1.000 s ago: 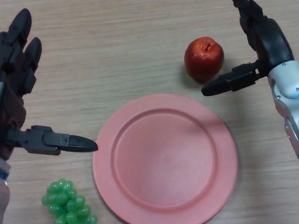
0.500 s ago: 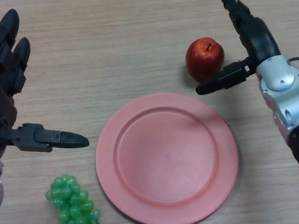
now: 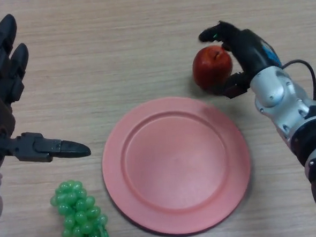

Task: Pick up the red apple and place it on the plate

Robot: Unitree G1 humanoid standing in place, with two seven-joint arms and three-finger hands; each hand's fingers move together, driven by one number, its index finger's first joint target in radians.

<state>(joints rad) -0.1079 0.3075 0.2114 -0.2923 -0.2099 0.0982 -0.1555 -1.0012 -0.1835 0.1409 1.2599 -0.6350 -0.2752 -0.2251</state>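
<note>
Curling round the apple (image 3: 212,68) on the bench (image 3: 116,51) just beyond the plate (image 3: 176,164), the right hand (image 3: 240,46) has fingers over its top and thumb below, apparently for lifting, while the left hand (image 3: 7,114) idles with fingers spread wide.

Left robot hand (image 3: 6,95) at the bench's left edge, fingers straight and pointing toward the far edge, thumb extended sideways toward the centre, holding nothing. Right robot hand (image 3: 240,51) reaching in from the right edge, fingers and thumb curled round the red apple (image 3: 211,68).
</note>
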